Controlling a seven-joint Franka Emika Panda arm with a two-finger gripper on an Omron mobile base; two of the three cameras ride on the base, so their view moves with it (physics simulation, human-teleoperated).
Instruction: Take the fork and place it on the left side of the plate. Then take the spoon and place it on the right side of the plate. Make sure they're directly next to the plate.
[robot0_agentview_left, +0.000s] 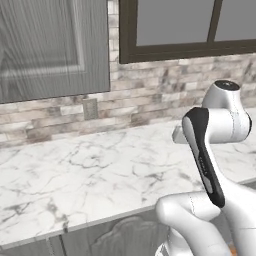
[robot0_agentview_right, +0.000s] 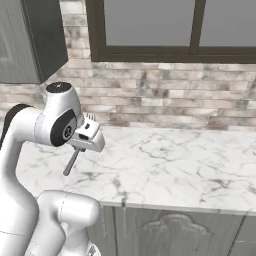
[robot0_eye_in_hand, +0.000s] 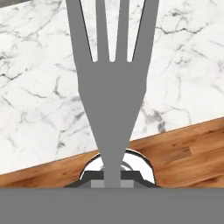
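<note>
The fork (robot0_agentview_right: 74, 159) is a slim grey metal piece clamped in my gripper (robot0_agentview_right: 83, 144), which is shut on it. Its short tines (robot0_agentview_right: 90, 116) stick up above the hand and its thin handle slants down to the left, in the air over the marble counter (robot0_agentview_right: 165, 165). In the hand view the fork (robot0_eye_in_hand: 111, 100) stands large and upright right in front of the camera, tines at the top, with its handle running down into the gripper (robot0_eye_in_hand: 113, 180). The spoon and the plate are out of view.
The marble counter (robot0_agentview_left: 95, 170) runs along a brick backsplash (robot0_agentview_left: 150, 95) with a wall outlet (robot0_agentview_left: 90, 108). A grey wall cabinet (robot0_agentview_left: 50, 45) hangs at the left and a dark-framed window (robot0_agentview_right: 175, 30) is above. Wood floor (robot0_eye_in_hand: 179, 153) lies beyond the counter edge.
</note>
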